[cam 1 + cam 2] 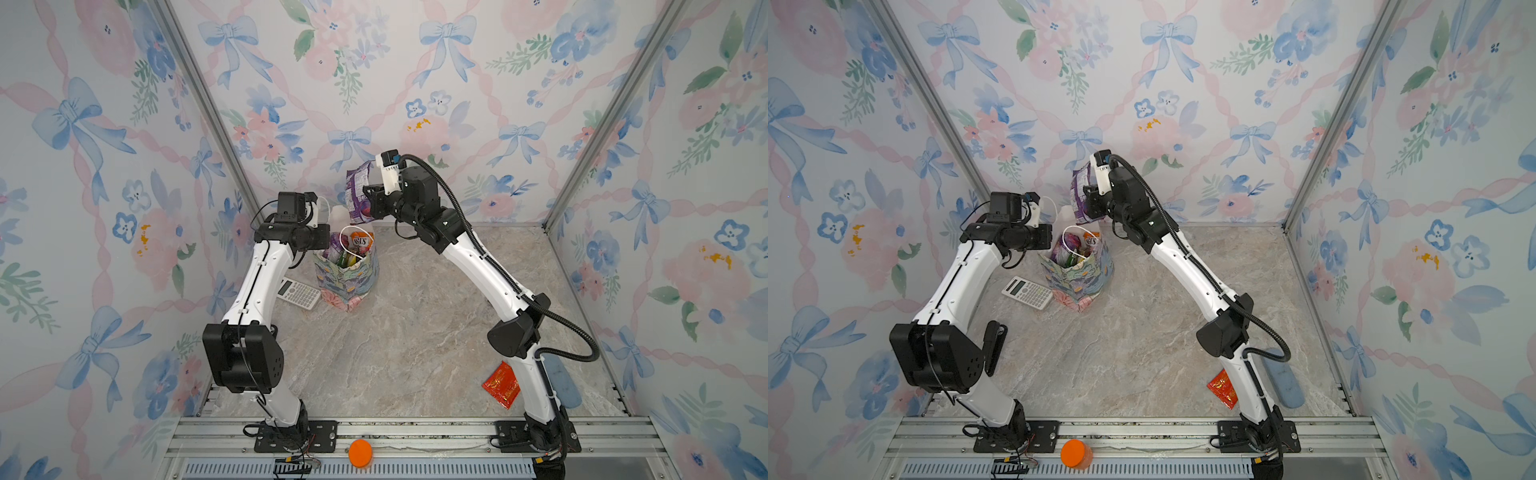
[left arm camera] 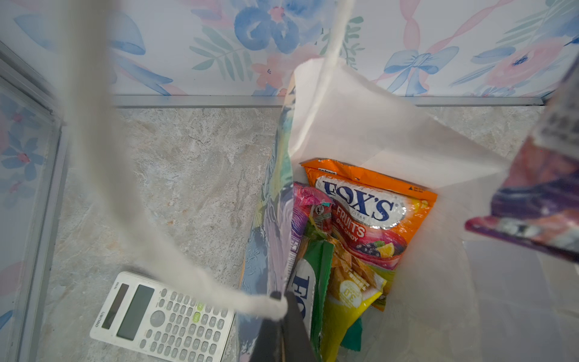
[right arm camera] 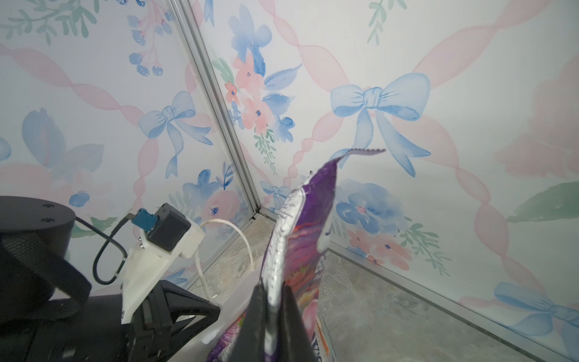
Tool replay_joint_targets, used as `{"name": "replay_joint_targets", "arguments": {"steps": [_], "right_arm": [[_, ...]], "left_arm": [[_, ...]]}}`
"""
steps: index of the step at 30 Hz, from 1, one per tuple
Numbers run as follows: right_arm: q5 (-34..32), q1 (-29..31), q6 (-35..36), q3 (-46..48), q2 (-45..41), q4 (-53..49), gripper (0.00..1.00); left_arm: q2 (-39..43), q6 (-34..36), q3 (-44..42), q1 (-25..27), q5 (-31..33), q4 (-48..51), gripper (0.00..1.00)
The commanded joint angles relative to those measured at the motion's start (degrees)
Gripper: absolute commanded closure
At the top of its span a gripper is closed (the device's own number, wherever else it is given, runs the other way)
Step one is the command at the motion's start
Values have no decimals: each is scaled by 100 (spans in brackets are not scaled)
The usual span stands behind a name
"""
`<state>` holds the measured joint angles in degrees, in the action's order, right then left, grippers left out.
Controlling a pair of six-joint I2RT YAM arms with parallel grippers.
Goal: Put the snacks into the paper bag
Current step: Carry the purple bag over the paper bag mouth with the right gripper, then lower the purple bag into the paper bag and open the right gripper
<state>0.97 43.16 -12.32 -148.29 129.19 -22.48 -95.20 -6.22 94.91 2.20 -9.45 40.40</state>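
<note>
well along: orange, green, yellow and pink snacks (image 2: 372, 213) already down inside the paper bag (image 1: 347, 286), centre of frame. left outside: purple packet (image 1: 357, 195), pinched tight in the right hand (image 3: 273, 316), raised near the bag's mouth; red sachet (image 1: 501, 384) flat on the desk (image 1: 415, 332), lower right, well apart from both hands. bag rim clamped in the closed left hand (image 2: 282, 326).

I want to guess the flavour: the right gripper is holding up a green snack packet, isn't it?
Not green: the snack packet held up by the right gripper is purple, as the right wrist view shows.
</note>
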Motion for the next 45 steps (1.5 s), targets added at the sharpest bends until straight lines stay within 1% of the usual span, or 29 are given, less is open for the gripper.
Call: {"name": "replay_joint_targets", "arguments": {"steps": [1, 6, 18, 22, 25, 28, 33, 41, 45], "right_arm": [[-79, 119, 110, -250, 137, 393, 100], [91, 257, -48, -178, 204, 408, 100], [259, 426, -338, 968, -240, 1125, 100], [195, 405, -277, 781, -68, 1135, 100], [304, 399, -372, 539, 104, 958, 100], [390, 403, -495, 684, 63, 1012, 100], [480, 399, -703, 1428, -358, 1413, 100], [536, 403, -1157, 2999, -1327, 2273, 100], [579, 404, -1378, 3377, -1569, 2477, 100]], "left_arm": [[34, 7, -91, -18, -113, 104, 100], [36, 7, -89, -17, -127, 104, 100], [50, -2, -91, -18, -138, 104, 100], [45, -2, -88, -24, -130, 108, 100], [56, 7, -89, -13, -112, 104, 100], [59, 9, -92, -24, -95, 108, 100], [51, 6, -96, -15, -116, 107, 100], [41, 6, -95, -18, -114, 102, 100], [41, 4, -96, -18, -123, 102, 100]]}}
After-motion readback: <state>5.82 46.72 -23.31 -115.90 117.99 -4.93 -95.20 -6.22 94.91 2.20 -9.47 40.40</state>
